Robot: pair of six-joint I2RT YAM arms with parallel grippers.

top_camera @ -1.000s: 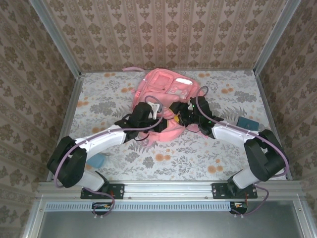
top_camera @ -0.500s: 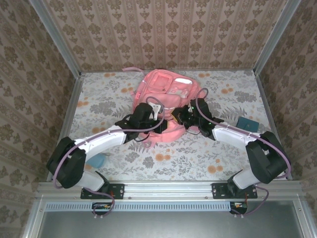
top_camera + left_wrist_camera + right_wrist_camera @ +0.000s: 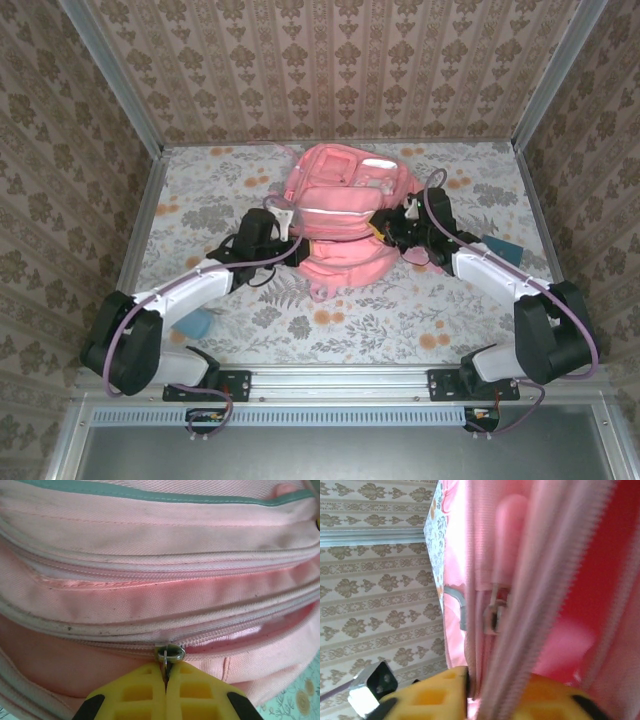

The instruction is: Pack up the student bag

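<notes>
Pink fabric, upper middle of the top view: the student bag (image 3: 340, 215) lies on the floral table (image 3: 400, 310), white stripe across its front; left gripper (image 3: 298, 240) meets it from frame left, right gripper (image 3: 383, 234) from frame right. In the left wrist view the yellow fingers (image 3: 140, 692) are pressed together w/ no gap, pinching the metal zip pull (image 3: 169, 654) at lower centre; zip is closed left of the slider, parted to its right (shiny pink lining shows in the gap). In the right wrist view the yellow fingers (image 3: 432, 695) sit at the bottom edge w/ a pink zip band of the bag running down btwn them; can't tell if they clamp it or just straddle it. A dark-blue booklet (image 3: 500, 248) lies flat at mid-right of the top view, just beside the right forearm.
</notes>
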